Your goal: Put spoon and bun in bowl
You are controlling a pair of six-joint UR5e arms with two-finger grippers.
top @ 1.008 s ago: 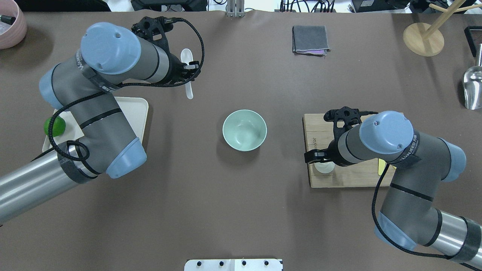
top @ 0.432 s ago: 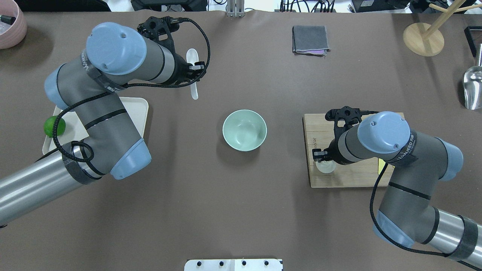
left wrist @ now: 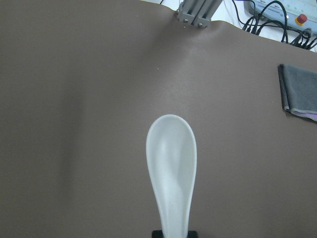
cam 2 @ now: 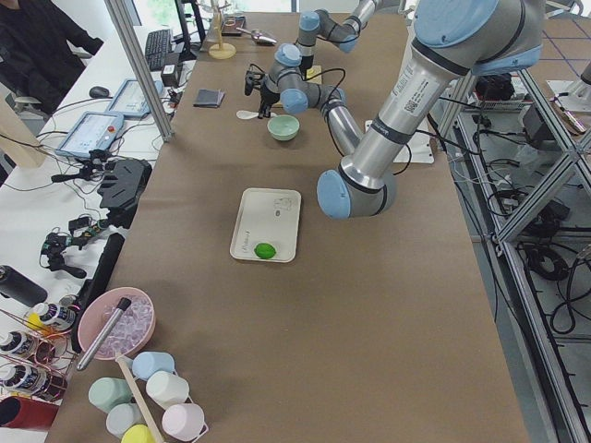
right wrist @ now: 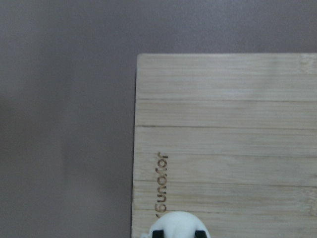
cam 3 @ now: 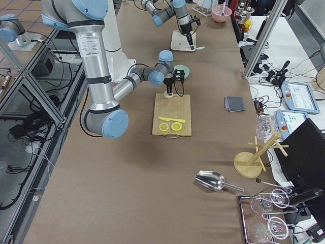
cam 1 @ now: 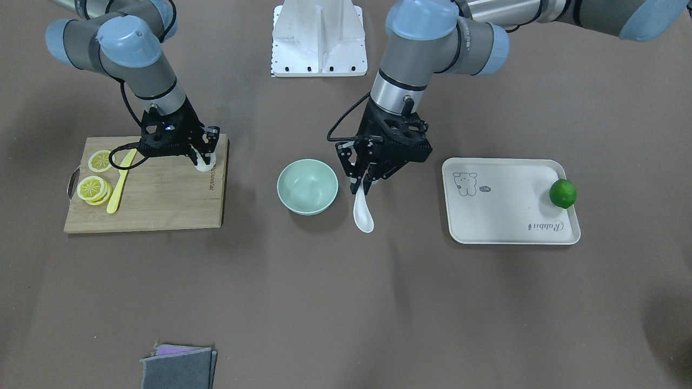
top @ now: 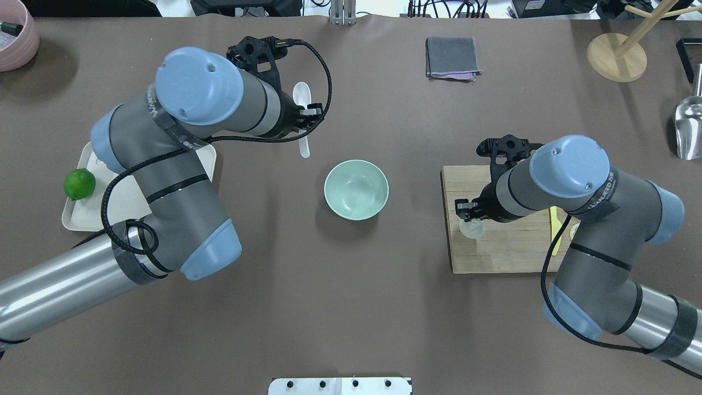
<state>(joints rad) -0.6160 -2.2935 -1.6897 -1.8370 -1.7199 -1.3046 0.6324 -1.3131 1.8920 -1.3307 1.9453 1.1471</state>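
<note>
My left gripper (top: pixel 307 112) is shut on the handle of the white spoon (top: pixel 301 99) and holds it above the table, just left of and beyond the mint-green bowl (top: pixel 356 189). In the front-facing view the spoon (cam 1: pixel 363 213) hangs scoop-down from the gripper (cam 1: pixel 363 181), right beside the bowl (cam 1: pixel 307 186). The left wrist view shows the spoon (left wrist: pixel 172 168) over bare table. My right gripper (top: pixel 470 216) is closing on the white bun (top: pixel 471 229) over the cutting board's corner nearest the bowl. The bun (right wrist: pixel 178 225) shows between the fingers in the right wrist view.
The wooden cutting board (top: pixel 504 247) carries lemon slices (cam 1: pixel 92 189) and a yellow knife (cam 1: pixel 120 181). A cream tray (cam 1: pixel 508 216) holds a lime (cam 1: pixel 563 193). A grey cloth (top: pixel 452 57), a wooden stand (top: pixel 617 55) and a metal scoop (top: pixel 688 129) lie at the far side.
My left arm has carried the spoon to the right, toward the bowl. My right gripper has started to close on the bun and shifted slightly away from the robot.
</note>
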